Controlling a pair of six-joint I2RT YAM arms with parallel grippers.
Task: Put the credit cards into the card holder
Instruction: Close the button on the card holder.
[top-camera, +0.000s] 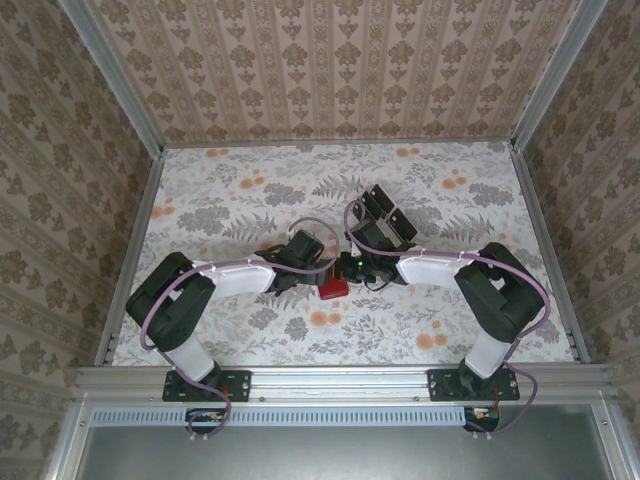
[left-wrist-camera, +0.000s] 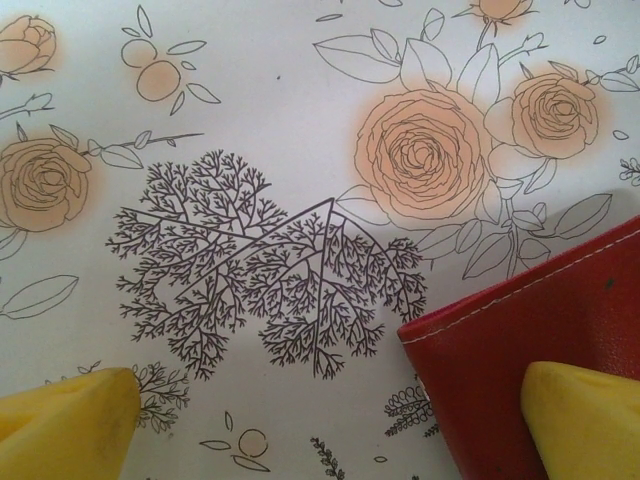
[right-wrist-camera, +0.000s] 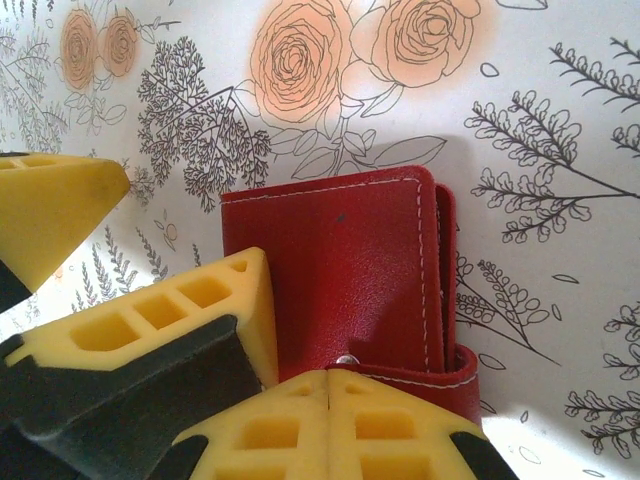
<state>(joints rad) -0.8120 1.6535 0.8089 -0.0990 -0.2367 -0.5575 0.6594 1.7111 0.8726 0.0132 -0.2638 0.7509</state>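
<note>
Jaws on my right gripper (right-wrist-camera: 330, 385) were pressed together at the strap (right-wrist-camera: 440, 385) of the card holder (right-wrist-camera: 340, 270); those on my left gripper (left-wrist-camera: 330, 400) stood wide apart.

That red holder lay flat and folded on the flowered table (left-wrist-camera: 250, 100) between my arms, with one left finger (left-wrist-camera: 585, 420) over its corner. I could not tell whether I had the strap nipped. The credit cards (top-camera: 398, 220), dark shapes further back, sat well apart. My worry was that a tug on the strap would drag the light holder across the smooth surface instead of opening it, unless my left finger pinned it squarely.
</note>
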